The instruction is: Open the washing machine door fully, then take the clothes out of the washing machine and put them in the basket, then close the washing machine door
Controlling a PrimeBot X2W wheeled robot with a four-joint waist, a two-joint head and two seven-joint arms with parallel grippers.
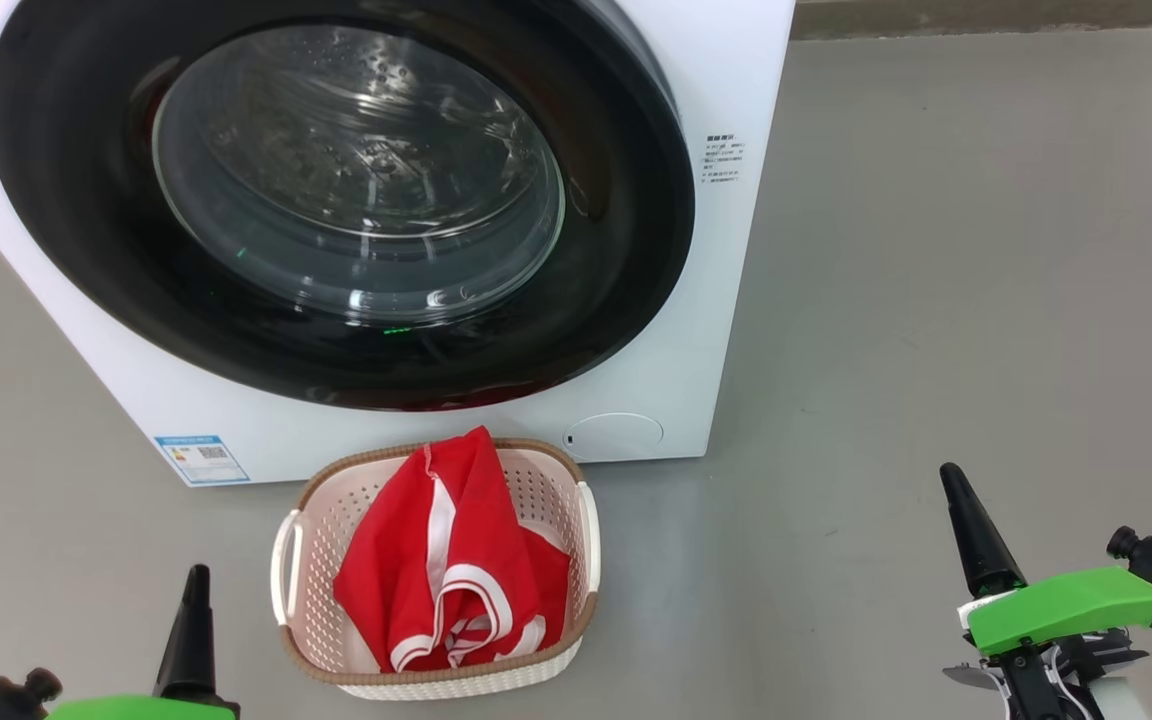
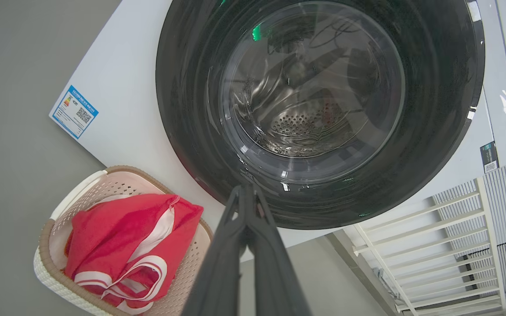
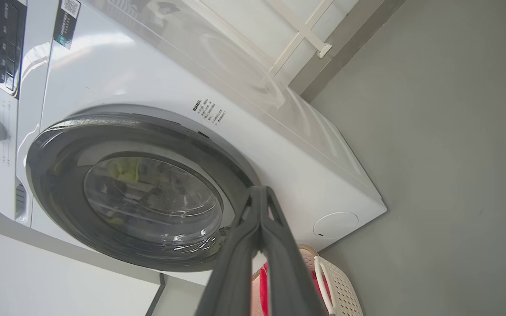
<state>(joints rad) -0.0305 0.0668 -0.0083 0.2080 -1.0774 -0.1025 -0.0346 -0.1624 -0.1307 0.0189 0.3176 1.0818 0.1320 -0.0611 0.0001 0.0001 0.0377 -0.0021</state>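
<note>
Past my right claw (image 3: 259, 191), its two fingers pressed together and empty, I see the washing machine door (image 3: 55, 175) flush against the washing machine (image 3: 279, 166), and nearer me the basket (image 3: 343, 289) holding red clothes (image 3: 262, 289).

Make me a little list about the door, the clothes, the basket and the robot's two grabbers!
door: washing machine door shut on the washing machine
clothes: red with white stripes, lying in the basket
basket: on the floor, right before the washing machine
left gripper: shut, empty, left of the basket
right gripper: shut, empty, right of the basket
</note>
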